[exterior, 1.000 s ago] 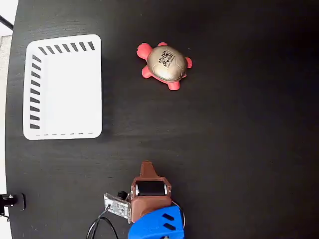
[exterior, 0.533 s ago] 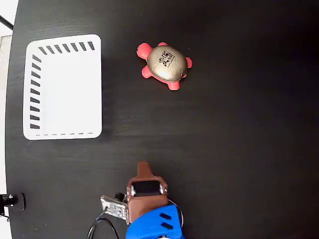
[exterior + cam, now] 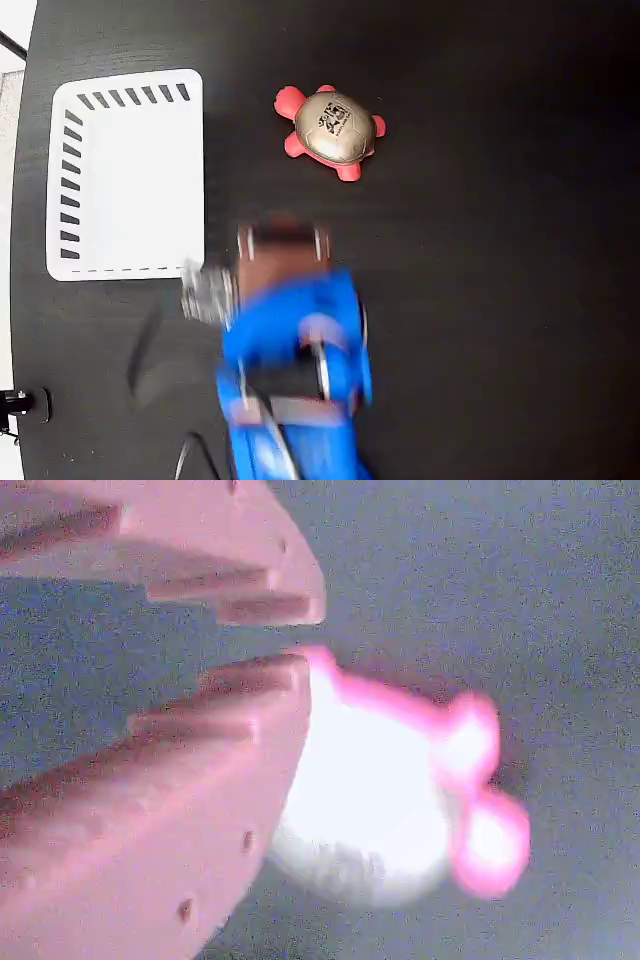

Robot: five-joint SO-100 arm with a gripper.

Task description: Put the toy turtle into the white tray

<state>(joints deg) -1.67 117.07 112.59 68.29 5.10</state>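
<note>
Fingers of the ridged, pinkish-brown two-finger gripper point(image 3: 300, 635) stand slightly parted in the wrist view, a narrow gap between the tips and nothing held in it. Beyond and just below those tips lies the small squishy toy turtle point(image 3: 380, 800), its pale domed shell washed out and its pink head and legs blurred. In the fixed view the gripper point(image 3: 283, 238) is smeared by motion at the head of the blue arm point(image 3: 295, 360), and the turtle point(image 3: 333, 128) sits ahead of it on the black table point(image 3: 500, 300), clear of the fingers. The rectangular white plastic tray point(image 3: 125, 175) with slotted sides lies off to the gripper's left in that view, near its flank and apparently empty. The step in hand looks like the approach: the fingers probably need to spread wider than the shell, settle on either side of the dome, and squeeze gently, since the soft body may slip or bulge.
</note>
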